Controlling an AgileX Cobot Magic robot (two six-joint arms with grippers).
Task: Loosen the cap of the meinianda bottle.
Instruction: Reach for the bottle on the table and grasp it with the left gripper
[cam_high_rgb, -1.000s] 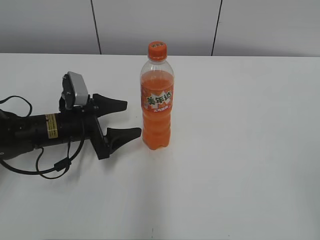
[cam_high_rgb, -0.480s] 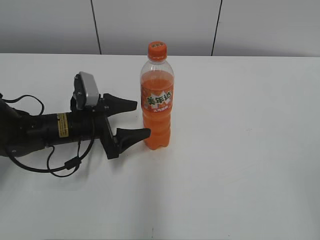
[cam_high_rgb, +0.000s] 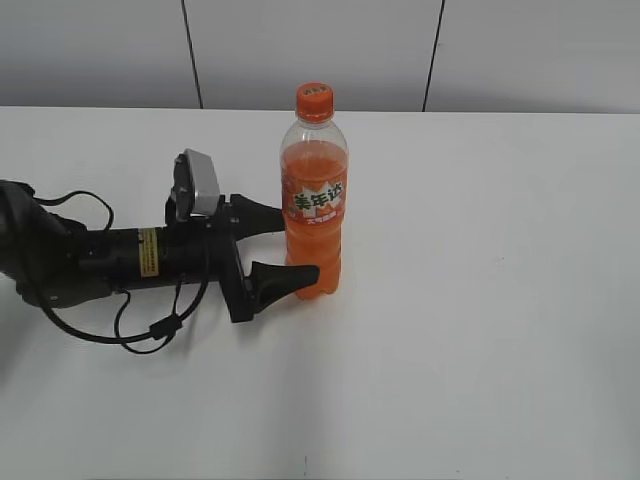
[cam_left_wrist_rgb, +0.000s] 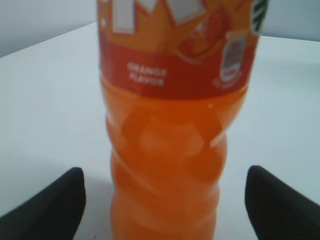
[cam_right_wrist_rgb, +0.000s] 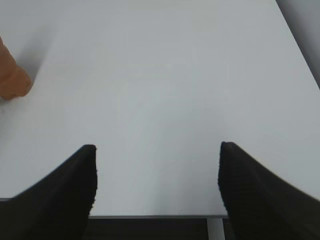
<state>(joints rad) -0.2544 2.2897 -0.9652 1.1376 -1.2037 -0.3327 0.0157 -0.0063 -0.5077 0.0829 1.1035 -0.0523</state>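
Over the last second the left gripper (cam_high_rgb: 290, 243) has slid along the desk (cam_high_rgb: 500, 300) toward the meinianda bottle (cam_high_rgb: 314, 215): a moment ago its fingertips stopped short of the bottle's side, and now they reach past its lower body, one finger behind it and one in front. The jaws have stayed spread wide the whole way, and the left wrist view shows the bottle's rippled lower half (cam_left_wrist_rgb: 167, 170) standing squarely between the two dark fingertips (cam_left_wrist_rgb: 55, 205), with a gap of bare desk on either side, so nothing is clamped yet. The bottle stands upright and has not shifted, and its cap (cam_high_rgb: 314, 100) sits well above the left gripper, untouched. This looks like the approach to a steadying hold on the body; closing the jaws would be the next step, judged from how the bottle is now bracketed. The right gripper (cam_right_wrist_rgb: 157, 175) hangs over bare desk with its jaws apart and empty, only an orange edge of the bottle (cam_right_wrist_rgb: 11, 75) far to its left, so the twisting of the cap has not begun.
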